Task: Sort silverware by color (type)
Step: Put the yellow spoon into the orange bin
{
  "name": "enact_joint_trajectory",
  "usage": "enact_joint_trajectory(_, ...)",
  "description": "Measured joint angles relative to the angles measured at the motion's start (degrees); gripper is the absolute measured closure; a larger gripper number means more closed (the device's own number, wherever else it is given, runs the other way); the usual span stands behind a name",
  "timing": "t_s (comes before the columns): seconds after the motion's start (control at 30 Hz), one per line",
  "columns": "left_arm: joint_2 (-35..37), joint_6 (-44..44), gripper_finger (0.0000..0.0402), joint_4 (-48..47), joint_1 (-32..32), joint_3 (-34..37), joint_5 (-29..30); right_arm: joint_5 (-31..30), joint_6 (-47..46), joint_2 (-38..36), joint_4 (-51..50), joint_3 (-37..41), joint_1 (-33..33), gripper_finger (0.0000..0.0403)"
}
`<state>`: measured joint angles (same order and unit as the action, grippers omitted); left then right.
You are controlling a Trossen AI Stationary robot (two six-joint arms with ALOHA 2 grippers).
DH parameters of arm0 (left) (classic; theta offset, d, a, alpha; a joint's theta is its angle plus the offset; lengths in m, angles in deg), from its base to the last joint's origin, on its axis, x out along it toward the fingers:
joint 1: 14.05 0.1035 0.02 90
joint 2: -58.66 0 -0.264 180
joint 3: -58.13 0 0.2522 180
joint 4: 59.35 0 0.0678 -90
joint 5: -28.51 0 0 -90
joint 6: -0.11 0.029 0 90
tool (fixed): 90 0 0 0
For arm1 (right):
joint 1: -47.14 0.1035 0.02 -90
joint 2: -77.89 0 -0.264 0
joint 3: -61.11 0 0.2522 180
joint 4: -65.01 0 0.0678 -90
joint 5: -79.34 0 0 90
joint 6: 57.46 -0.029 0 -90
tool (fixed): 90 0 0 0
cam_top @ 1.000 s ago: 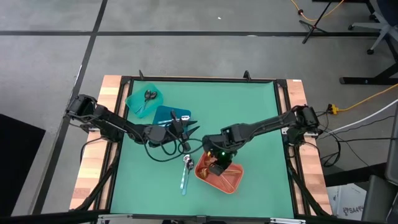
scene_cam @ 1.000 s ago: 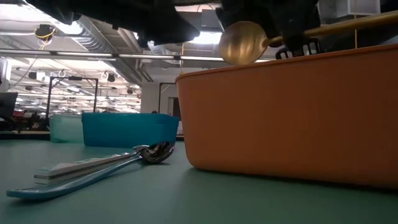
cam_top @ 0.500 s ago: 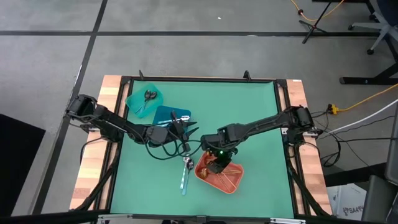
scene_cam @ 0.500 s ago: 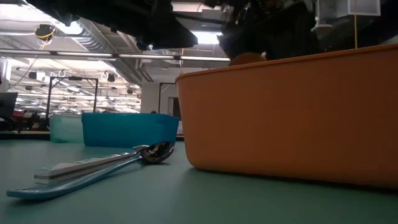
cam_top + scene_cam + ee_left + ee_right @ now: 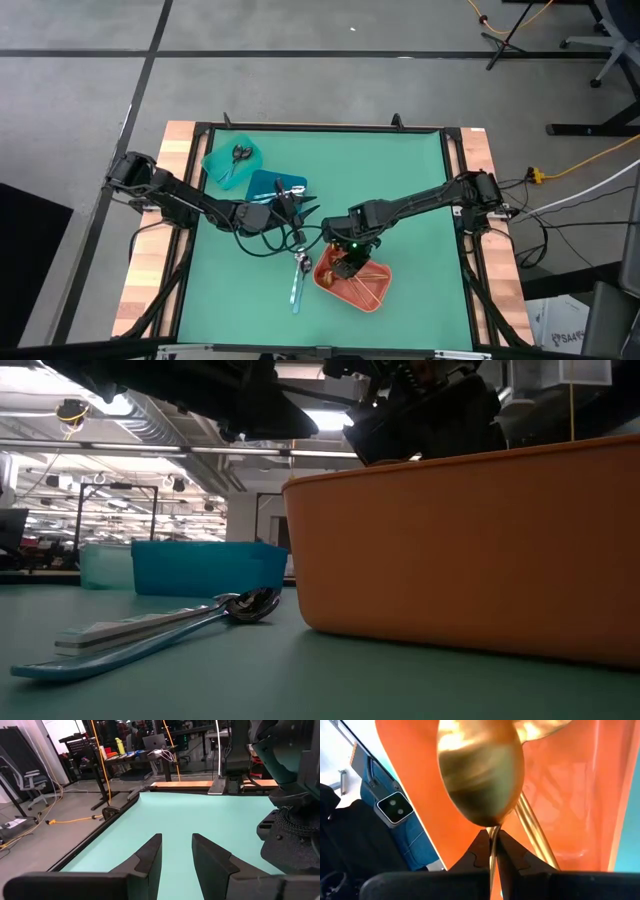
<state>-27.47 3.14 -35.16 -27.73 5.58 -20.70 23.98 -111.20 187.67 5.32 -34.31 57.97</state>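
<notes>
My right gripper (image 5: 346,267) reaches down into the coral bin (image 5: 372,292) and is shut on a copper-gold spoon (image 5: 480,775). More gold handles (image 5: 536,832) lie in that bin. The low view shows my right gripper (image 5: 428,412) just above the bin's rim (image 5: 450,455), which hides the spoon. Two spoons (image 5: 297,277), one with a light-blue handle (image 5: 120,650), lie flat on the mat left of the coral bin. My left gripper (image 5: 303,212) hovers open (image 5: 176,855) over the mat near the blue bin (image 5: 277,185). Dark utensils (image 5: 240,153) lie in the teal bin (image 5: 222,170). My right gripper pinches the gold spoon between its two fingertips (image 5: 479,851) at the thin neck (image 5: 492,832), just behind the bowl. The bowl sticks out from the fingers, toward my right wrist camera. Whether the spoon touches the bin's floor, I cannot tell.
The blue bin (image 5: 205,565) and teal bin (image 5: 100,565) stand near the mat's far-left corner. Cables (image 5: 262,245) loop under my left arm. Bare green mat (image 5: 410,165) spreads to the far right and the near left. Wooden strips border the table's sides (image 5: 150,270).
My right gripper has gone down into the coral bin with the gold spoon. A second ago the spoon's bowl and handle showed above the rim in the low view; now the rim hides them. The two spoons on the mat have stayed put.
</notes>
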Motion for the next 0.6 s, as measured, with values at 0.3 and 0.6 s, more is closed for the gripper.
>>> enact_joint_trajectory(0.3, 0.0, -0.11, 0.0301, 0.02, 0.0, 0.0, 0.0, -0.09, 0.0, 0.0, -0.02, 0.0, 0.0, 0.04)
enact_joint_trajectory(0.6, 0.0, -2.54, 0.0301, 0.02, -0.02, 0.0, 0.0, -0.15, 0.02, 0.0, -0.01, 0.0, 0.0, 0.0353)
